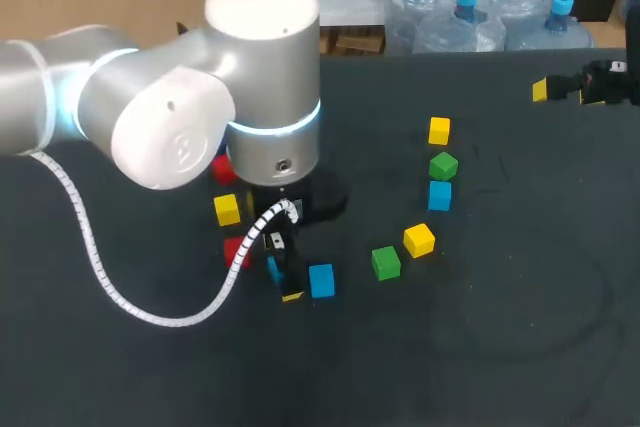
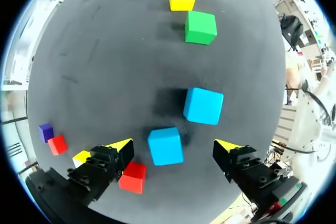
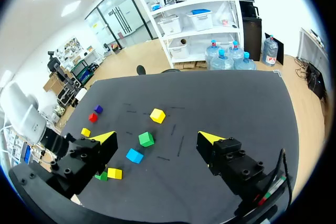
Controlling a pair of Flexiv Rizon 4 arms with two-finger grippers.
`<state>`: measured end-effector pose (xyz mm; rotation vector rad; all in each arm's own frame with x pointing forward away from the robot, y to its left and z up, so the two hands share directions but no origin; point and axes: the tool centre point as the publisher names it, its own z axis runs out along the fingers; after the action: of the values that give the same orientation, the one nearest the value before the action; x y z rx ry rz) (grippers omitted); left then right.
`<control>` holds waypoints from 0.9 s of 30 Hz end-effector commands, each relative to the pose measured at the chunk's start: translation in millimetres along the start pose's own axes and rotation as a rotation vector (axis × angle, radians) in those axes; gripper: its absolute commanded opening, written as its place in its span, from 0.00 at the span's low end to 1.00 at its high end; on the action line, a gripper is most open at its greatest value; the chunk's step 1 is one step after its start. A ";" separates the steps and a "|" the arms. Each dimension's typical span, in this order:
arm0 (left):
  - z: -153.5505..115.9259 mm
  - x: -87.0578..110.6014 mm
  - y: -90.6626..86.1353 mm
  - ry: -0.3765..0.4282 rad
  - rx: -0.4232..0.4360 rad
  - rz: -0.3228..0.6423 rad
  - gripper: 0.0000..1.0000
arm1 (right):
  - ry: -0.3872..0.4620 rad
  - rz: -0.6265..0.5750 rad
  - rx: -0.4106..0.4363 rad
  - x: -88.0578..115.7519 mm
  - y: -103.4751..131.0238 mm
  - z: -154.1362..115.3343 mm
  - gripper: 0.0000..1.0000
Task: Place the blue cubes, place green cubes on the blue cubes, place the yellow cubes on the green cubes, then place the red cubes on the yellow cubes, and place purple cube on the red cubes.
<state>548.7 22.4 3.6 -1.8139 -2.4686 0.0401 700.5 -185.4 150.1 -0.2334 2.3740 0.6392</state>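
- My left gripper [image 2: 176, 147] gapes wide; bright blue toy cube [image 2: 165, 146] sits on the dark bench [image 2: 105, 66] squarely between its fingers, touching neither.
- Right gripper [image 3: 156, 138], also wide, hangs well apart; left arm nearer.

- A cube [image 2: 165, 146] is found between the left gripper's [image 2: 174, 146] fingers.
- A second cube [image 2: 203, 106] is set just ahead.
- A third cube [image 2: 200, 27] is spotted farther ahead.
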 end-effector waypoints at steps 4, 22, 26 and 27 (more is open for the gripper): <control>6.9 3.2 1.9 -0.005 0.008 -0.014 1.00 | -0.001 0.000 0.003 0.2 0.7 0.0 1.00; 13.1 2.8 2.9 -0.006 0.009 -0.003 0.18 | -0.001 0.000 0.003 0.2 0.7 0.0 1.00; 14.1 3.0 3.0 -0.005 0.010 0.000 0.00 | -0.001 0.000 0.003 0.2 0.7 0.0 1.00; 15.0 3.1 3.1 -0.006 0.012 0.002 0.00 | -0.001 0.000 0.003 0.2 0.7 0.0 1.00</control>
<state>548.5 26.2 -9.4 -1.8105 -2.4700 0.0529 700.5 -185.4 150.1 -0.2334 2.3740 0.6392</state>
